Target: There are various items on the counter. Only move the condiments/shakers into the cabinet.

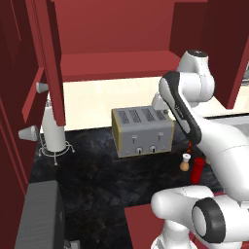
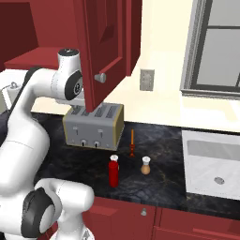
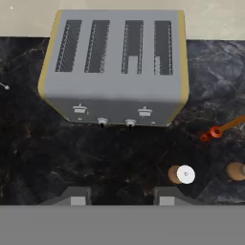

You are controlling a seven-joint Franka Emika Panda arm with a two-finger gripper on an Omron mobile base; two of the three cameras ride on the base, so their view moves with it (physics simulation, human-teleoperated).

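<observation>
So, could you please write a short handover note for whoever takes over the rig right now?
Gripper: open, empty, looking down over the toaster.
On the counter in front of the toaster: red squeeze bottle, one tan shaker, a second shaker beside it, and the orange candle in its red candlestick, which stays.
Cabinet: doors open, shelf bare.
Done: nothing moved yet.
Left: bottle and both shakers into the cabinet.

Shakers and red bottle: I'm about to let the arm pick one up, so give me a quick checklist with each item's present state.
1. Hand empty, fingers apart: ok.
2. Cabinet open, shelf bare: ok.
3. Nearest shaker upright, free of the toaster: ok.
4. Red bottle upright on the counter: ok.
5. Hand lined up over the shaker: not ok, the shaker sits off to the side.
6. Orange candle clear of the path: cannot tell.
</observation>
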